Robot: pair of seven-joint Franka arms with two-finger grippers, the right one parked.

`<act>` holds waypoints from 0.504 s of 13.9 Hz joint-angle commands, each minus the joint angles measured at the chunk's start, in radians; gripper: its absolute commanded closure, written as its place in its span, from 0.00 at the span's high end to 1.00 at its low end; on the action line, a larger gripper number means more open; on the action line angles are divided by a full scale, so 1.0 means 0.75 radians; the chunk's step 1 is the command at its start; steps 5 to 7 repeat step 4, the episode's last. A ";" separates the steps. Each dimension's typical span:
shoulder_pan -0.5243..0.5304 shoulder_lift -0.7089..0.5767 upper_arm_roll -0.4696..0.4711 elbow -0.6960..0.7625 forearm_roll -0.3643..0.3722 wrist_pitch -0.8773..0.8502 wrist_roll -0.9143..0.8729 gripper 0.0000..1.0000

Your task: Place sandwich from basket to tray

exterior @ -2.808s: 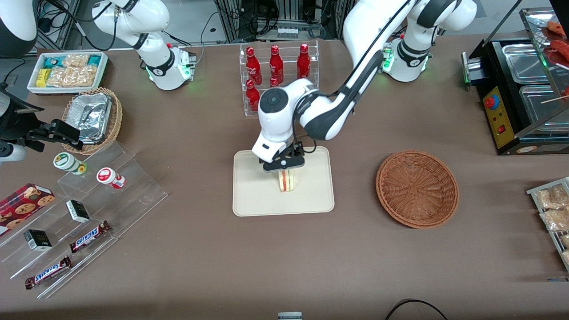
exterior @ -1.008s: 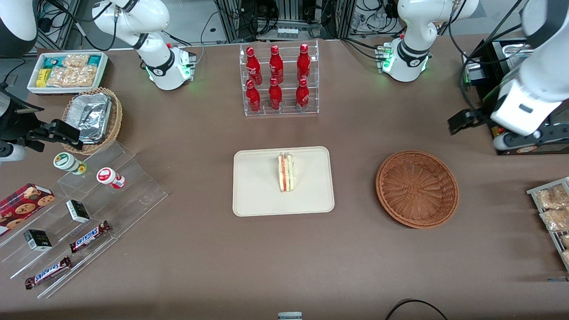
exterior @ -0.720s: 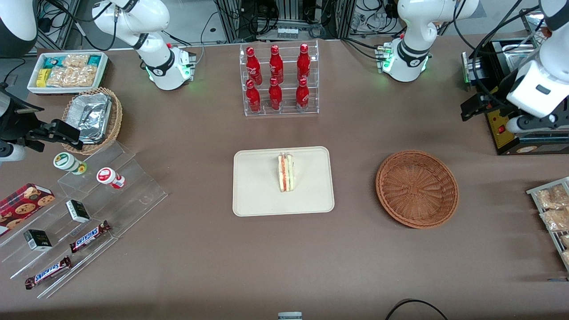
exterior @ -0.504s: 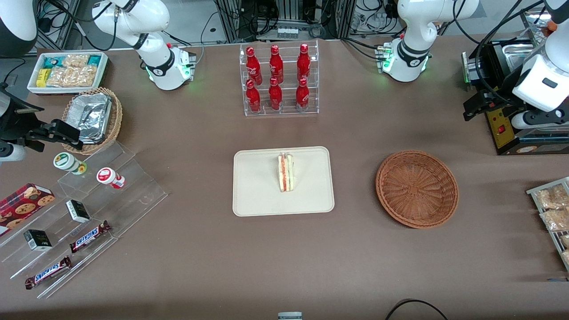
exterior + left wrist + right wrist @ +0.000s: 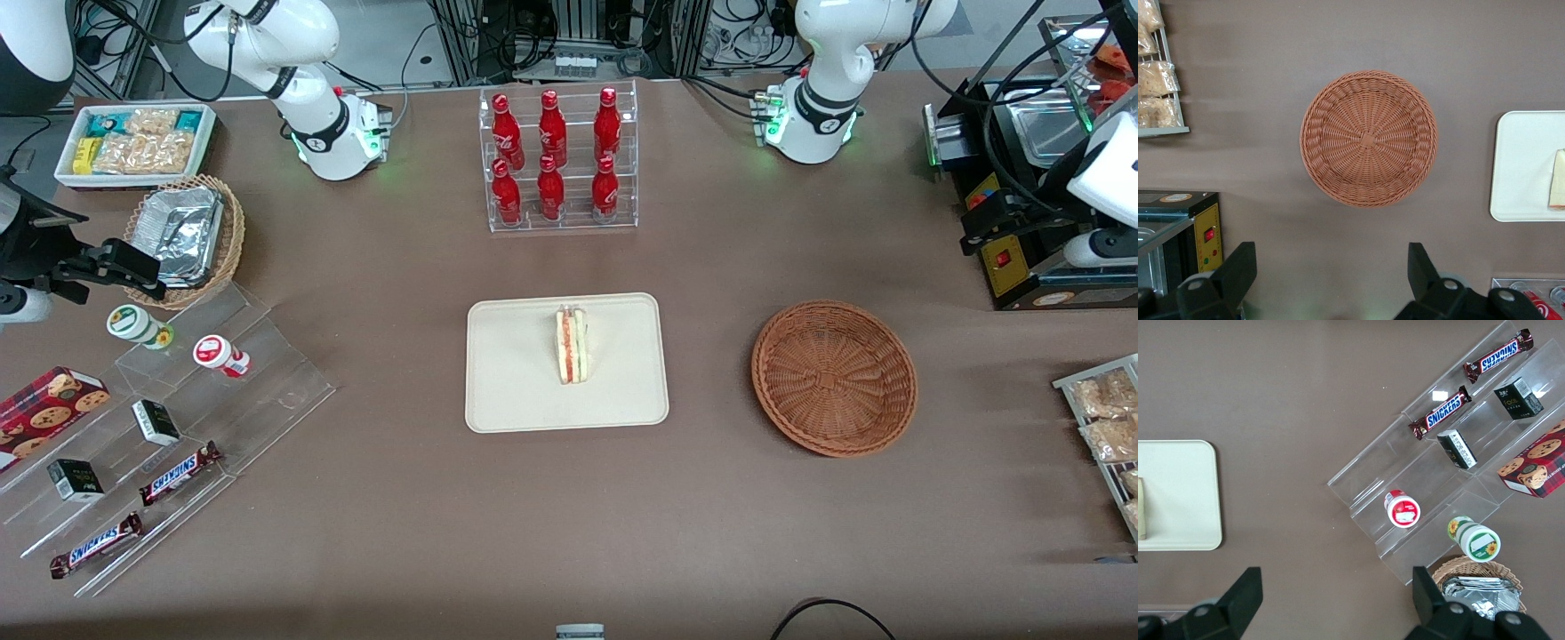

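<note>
**Sandwich on tray, arm pulled clear**

Gripper (image 5: 1328, 283) hangs high over bare table toward the working arm's end, fingers (image 5: 1238, 267) spread wide w/ nothing between them. In the front view it shows near the black warmer (image 5: 1013, 258), well apart from the basket and tray. That spot makes sense as a parked pose: nothing left to carry, and it keeps the arm off the work area.

Looking down from the wrist, the basket (image 5: 1368, 138) sits on the table, empty, weave showing right to the centre. So nothing more to pick from it.

Next out, the tray (image 5: 516, 391) lies mid-table, well apart from the basket, on the side of it away from the parked arm. Sandwich (image 5: 572, 345) rests on the tray, on its side w/ the filling layers edge-on to the front camera, roughly central and a bit nearer the tray's edge that faces the bottle rack (image 5: 560, 160). It's inside the rim, not overhanging, nothing touching it.

Judgement: task looks done; sandwich placed and let go. No obvious risk, since the wedge stands steady on its edge, and the arm is nowhere near enough to knock it.
</note>
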 commanded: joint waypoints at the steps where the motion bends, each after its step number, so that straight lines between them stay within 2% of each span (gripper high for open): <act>1: 0.016 0.017 -0.013 0.034 0.018 -0.019 0.017 1.00; 7: 0.018 0.021 -0.013 0.038 0.004 -0.013 0.017 1.00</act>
